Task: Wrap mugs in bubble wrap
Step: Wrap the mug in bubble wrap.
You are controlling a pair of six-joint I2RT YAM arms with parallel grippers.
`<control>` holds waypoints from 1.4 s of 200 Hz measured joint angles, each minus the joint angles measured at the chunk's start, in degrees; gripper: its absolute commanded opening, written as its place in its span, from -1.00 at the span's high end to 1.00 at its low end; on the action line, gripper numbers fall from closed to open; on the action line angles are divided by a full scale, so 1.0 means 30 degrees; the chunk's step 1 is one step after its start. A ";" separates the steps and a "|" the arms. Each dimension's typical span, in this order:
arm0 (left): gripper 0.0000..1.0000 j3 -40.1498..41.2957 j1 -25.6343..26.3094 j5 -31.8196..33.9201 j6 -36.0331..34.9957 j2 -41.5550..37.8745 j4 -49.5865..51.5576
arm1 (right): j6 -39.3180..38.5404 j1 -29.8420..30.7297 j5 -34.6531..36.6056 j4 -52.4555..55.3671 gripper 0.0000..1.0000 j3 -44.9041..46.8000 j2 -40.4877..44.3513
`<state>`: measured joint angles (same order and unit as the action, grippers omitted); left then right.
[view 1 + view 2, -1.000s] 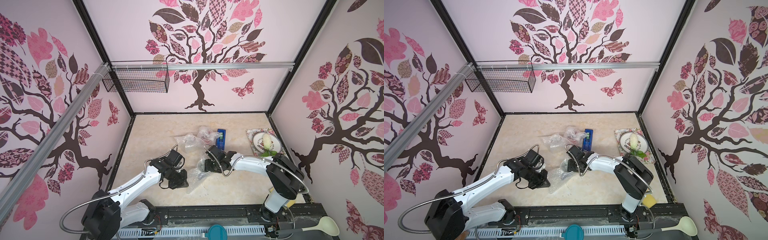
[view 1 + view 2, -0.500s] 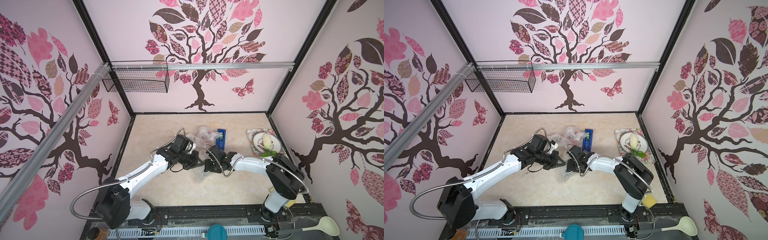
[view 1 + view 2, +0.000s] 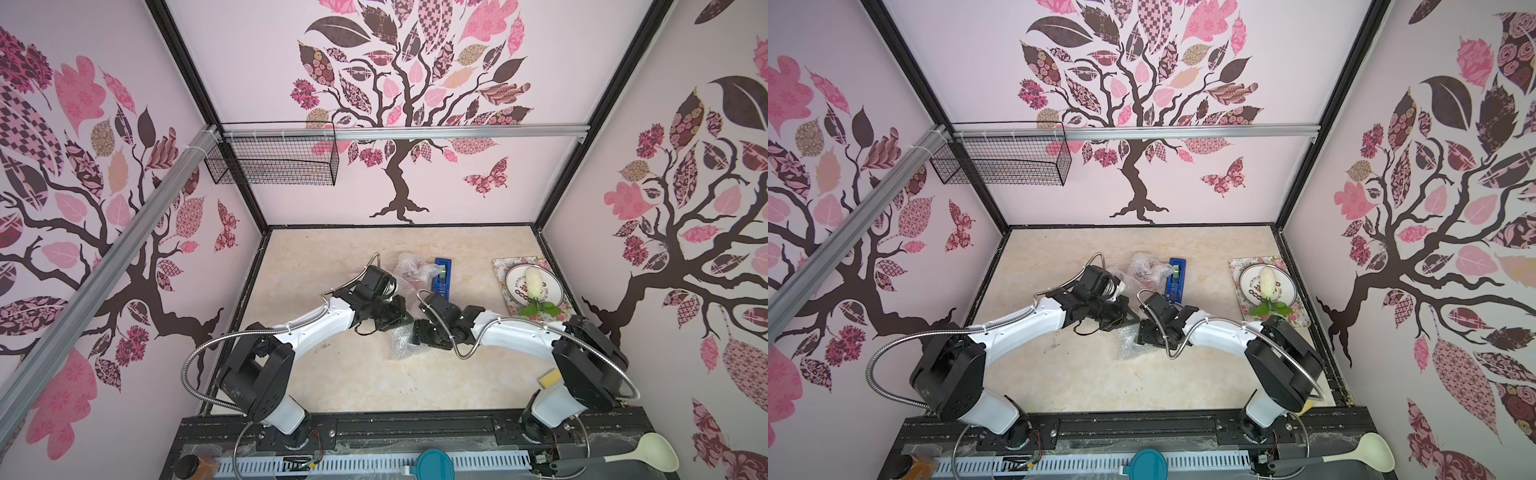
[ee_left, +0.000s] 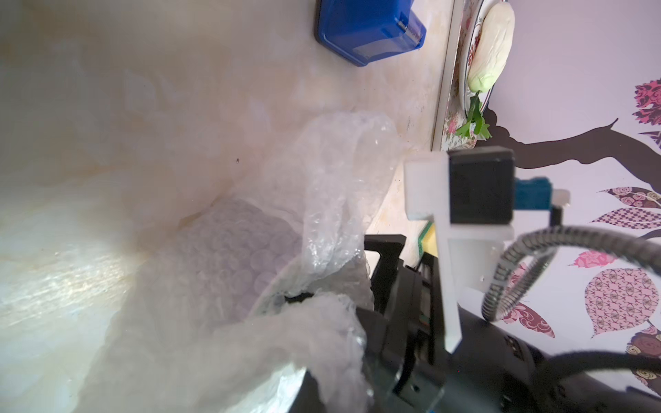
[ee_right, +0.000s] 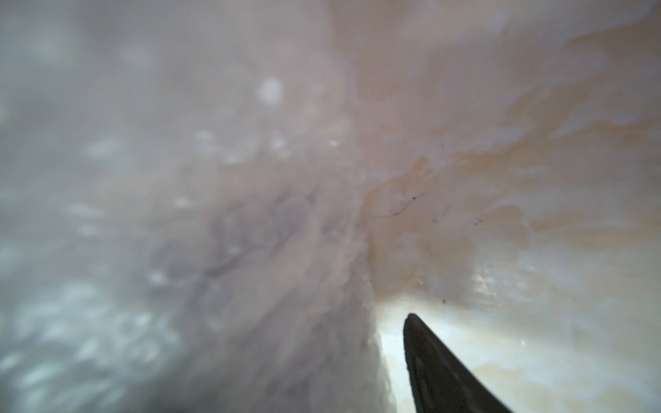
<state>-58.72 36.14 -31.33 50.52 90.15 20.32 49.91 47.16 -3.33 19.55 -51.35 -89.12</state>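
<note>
Well, on the back wall hangs a wire basket (image 3: 270, 164), and below it the left arm (image 3: 316, 328) reaches across the desk (image 3: 332, 386) to the middle. Its jaws are clenched tight at the edge of a crumpled sheet of bubble wrap (image 3: 400, 345); whether they pinch it I cannot tell. On that wrap, in the left wrist view, a pale lavender tint (image 4: 229, 250) shows. The right jaws meet the same bundle from the other side. Only one dark fingertip (image 5: 434, 368) shows and plastic hides the rest, so I cannot tell if they are released or grasping. Behind sits a second bundle (image 3: 412, 271) with red showing through, just beside a blue tape dispenser (image 3: 441, 280). Far right, a plate (image 3: 515, 291) rests on a floral tray (image 3: 505, 266); its lettering is too small to read.
</note>
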 measured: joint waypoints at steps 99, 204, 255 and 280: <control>1.00 0.0000 0.0138 -0.1443 -0.0510 0.0576 -0.1348 | 0.0386 -0.2382 0.0517 0.2732 -0.59 0.0270 0.5493; 1.00 0.0000 0.0597 -0.2914 -0.0794 0.1122 -0.2674 | 0.0721 -0.3628 -0.5122 -0.3708 -0.10 0.3832 0.7453; 1.00 0.0000 0.1013 -0.3468 -0.0867 0.1574 -0.3344 | 0.0517 -0.5559 -0.7184 -0.5289 -0.11 0.3534 0.5821; 1.00 0.0000 0.1056 -0.3563 -0.0896 0.1654 -0.3497 | 0.0299 -0.5646 -0.8116 -0.6135 -0.14 0.3228 0.4918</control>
<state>-58.72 39.31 -42.02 47.83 95.11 9.82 50.81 30.22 -27.68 1.15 -41.67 -74.37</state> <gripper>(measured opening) 0.047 0.568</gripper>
